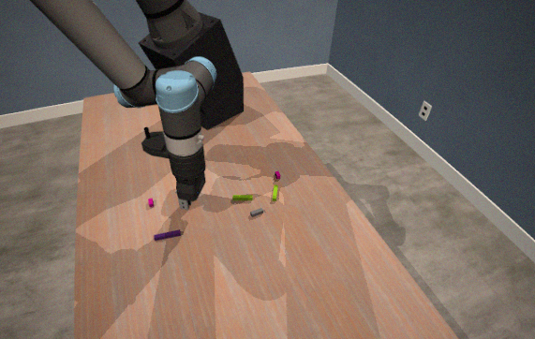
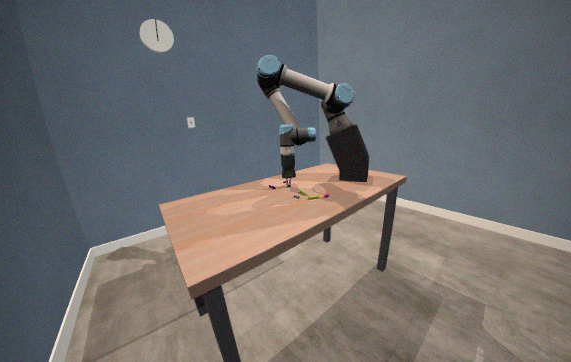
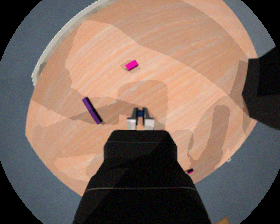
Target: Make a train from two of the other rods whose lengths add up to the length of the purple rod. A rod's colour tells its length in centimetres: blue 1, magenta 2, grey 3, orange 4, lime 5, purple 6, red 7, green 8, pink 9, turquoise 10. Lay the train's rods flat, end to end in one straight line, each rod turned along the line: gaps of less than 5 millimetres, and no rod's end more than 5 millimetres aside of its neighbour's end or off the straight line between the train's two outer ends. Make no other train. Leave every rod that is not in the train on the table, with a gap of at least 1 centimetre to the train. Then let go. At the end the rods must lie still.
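I'm seeing the two-finger gripper (image 1: 184,204) clenched on what looks like a short blue rod (image 3: 140,113), left of centre in the top view; I'm planning to set it low, flush against the flat lime-green rod's (image 1: 242,198) left end, staying off the long purple rod (image 1: 168,235)

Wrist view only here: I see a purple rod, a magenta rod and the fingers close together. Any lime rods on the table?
Observer: Two. One lime rod lies flat a little way from the gripper, on the side away from the purple one. A second lime rod lies further out.
Operator: Are they touching?
Observer: No. There is a gap between their near ends, and they are turned at a clear angle to each other, so they are not in line.
Operator: Anything else out there?
Observer: A grey rod lies alone, close to both limes but touching neither.
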`<action>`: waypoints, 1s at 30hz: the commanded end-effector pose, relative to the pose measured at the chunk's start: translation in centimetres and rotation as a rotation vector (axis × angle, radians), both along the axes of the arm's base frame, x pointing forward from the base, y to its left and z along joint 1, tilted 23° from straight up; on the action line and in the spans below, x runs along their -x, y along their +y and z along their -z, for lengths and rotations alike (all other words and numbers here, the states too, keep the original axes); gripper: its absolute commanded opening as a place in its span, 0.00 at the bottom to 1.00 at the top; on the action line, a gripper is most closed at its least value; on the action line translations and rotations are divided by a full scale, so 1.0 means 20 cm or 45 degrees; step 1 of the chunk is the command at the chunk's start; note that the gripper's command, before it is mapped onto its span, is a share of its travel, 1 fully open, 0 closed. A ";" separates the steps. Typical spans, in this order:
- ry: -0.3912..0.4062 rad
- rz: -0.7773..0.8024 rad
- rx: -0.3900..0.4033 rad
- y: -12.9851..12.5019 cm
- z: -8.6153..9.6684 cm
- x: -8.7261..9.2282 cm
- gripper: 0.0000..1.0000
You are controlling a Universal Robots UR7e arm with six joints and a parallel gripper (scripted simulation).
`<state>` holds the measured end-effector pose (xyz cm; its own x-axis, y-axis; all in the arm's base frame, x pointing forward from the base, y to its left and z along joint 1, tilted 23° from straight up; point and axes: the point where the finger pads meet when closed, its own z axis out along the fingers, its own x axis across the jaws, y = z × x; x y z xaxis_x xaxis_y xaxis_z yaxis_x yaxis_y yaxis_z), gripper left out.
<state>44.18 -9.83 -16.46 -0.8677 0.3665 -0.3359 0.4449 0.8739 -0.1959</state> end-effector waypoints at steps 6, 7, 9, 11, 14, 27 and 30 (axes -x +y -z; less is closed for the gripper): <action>-0.007 0.000 0.001 -0.01 0.00 -0.01 0.24; -0.007 0.000 0.001 -0.01 0.00 -0.01 0.24; -0.007 0.000 0.001 -0.01 0.00 -0.01 0.24; -0.007 0.000 0.001 -0.01 0.00 -0.01 0.24; -0.007 0.000 0.001 -0.01 0.00 -0.01 0.24; -0.007 0.000 0.001 -0.01 0.00 -0.01 0.24; -0.007 0.000 0.001 -0.01 0.00 -0.01 0.30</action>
<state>44.20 -9.83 -16.46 -0.8675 0.3663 -0.3365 0.4450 0.8739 -0.1958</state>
